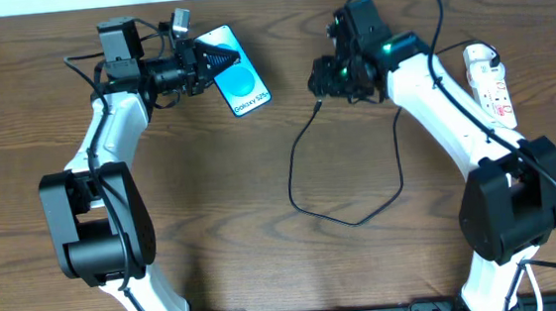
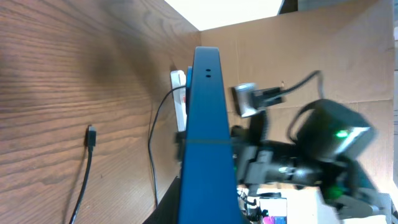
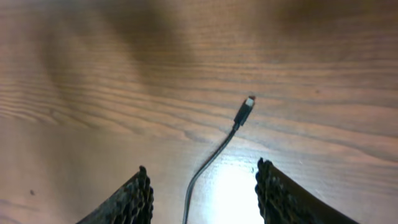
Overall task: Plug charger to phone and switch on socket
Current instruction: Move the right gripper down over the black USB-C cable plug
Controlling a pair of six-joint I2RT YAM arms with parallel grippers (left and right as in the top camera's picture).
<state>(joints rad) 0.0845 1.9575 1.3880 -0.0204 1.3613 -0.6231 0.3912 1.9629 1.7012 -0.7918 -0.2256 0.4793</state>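
Observation:
The phone (image 1: 241,82) with its blue lit screen is held face up off the table at the back left, white text band toward the front. My left gripper (image 1: 213,59) is shut on its far end. In the left wrist view the phone (image 2: 205,137) shows edge-on as a blue slab. The charger's black cable (image 1: 299,189) loops across the middle of the table, with its small plug tip (image 1: 316,106) lying free. My right gripper (image 3: 205,196) is open and empty well above the cable, with the plug tip (image 3: 245,112) ahead of its fingers. The socket (image 1: 489,81) lies at the back right.
A cardboard wall (image 2: 323,43) stands beyond the table's right edge. The right arm (image 2: 311,155) shows beyond the phone in the left wrist view, where the plug tip (image 2: 91,135) and the white socket (image 2: 179,99) also show.

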